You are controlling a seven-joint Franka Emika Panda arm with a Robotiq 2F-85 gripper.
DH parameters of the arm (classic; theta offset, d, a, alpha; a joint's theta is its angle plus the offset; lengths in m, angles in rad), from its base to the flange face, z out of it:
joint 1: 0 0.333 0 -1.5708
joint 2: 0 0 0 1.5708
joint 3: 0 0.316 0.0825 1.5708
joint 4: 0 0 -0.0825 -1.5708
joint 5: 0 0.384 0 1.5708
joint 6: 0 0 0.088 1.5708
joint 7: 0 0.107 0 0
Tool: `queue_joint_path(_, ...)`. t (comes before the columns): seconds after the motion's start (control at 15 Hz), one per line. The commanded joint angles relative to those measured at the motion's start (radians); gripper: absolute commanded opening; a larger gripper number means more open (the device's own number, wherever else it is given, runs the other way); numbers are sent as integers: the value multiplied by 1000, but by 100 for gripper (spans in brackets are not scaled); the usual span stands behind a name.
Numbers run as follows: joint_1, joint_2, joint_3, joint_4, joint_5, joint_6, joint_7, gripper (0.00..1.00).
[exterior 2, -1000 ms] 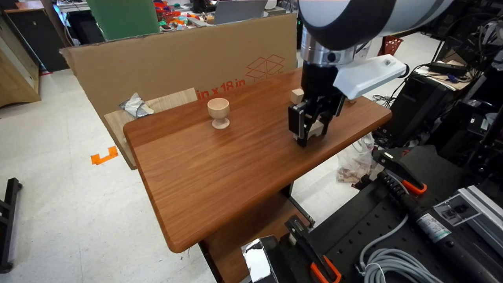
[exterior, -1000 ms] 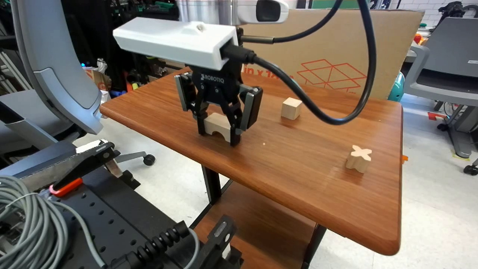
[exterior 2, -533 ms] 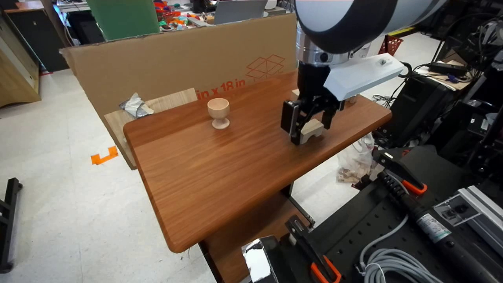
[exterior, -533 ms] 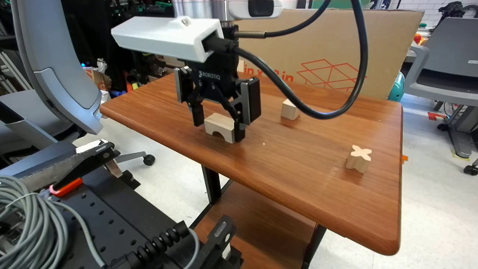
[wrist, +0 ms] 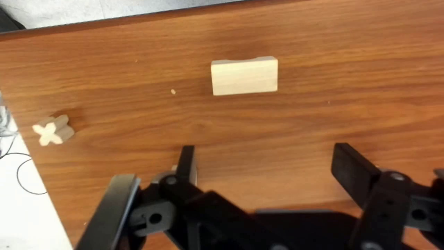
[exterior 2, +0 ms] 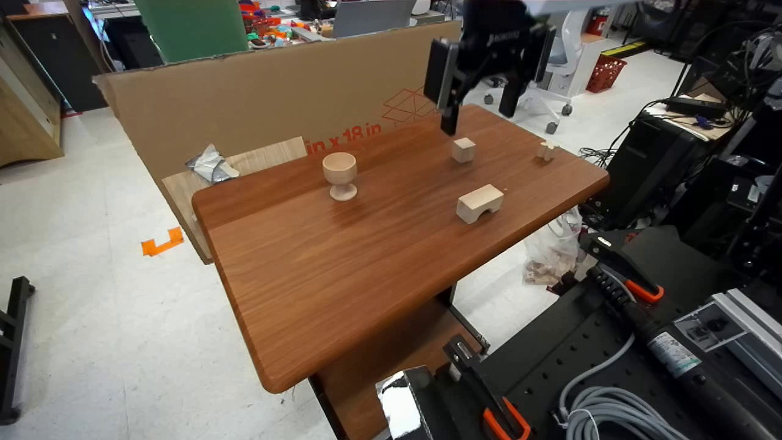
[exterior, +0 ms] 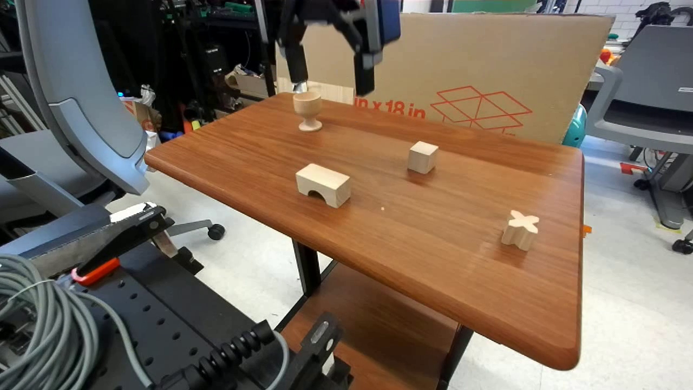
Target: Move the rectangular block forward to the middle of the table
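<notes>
The pale wooden rectangular block (exterior: 325, 184) rests on the reddish-brown table (exterior: 433, 260), its arched notch facing down, a short way in from the long edge. Both exterior views show it uncovered, and the wrist view has the block (wrist: 244, 77) above the centre of the picture. My gripper (exterior: 331, 84) hangs well above the tabletop, apart from the block. In an exterior view the gripper (exterior 2: 479, 119) appears with spread fingers. Between the jaws in the wrist view, the gripper (wrist: 265, 151) has only tabletop far below; it stands open.
A small wooden cube (exterior: 422, 158) and a cross-shaped piece (exterior: 521, 230) sit on the table. A wooden goblet (exterior 2: 340, 174) stands toward the cardboard panel (exterior 2: 275, 98) along the far edge. A grey chair (exterior: 86, 108) stands close to one table end.
A second ago the gripper was down at the block with a finger at each end. It has opened, let go and risen high above; the block has stayed in place.
</notes>
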Motion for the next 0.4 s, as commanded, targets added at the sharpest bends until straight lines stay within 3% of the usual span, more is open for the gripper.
queue_joint_path(0.0, -9, -142, -5, 26, -33, -161, 41, 100)
queue_joint_path(0.07, -9, -77, 6, 21, -2, -86, 16, 100)
queue_joint_path(0.33, -17, -141, 5, 28, -6, -147, 17, 100)
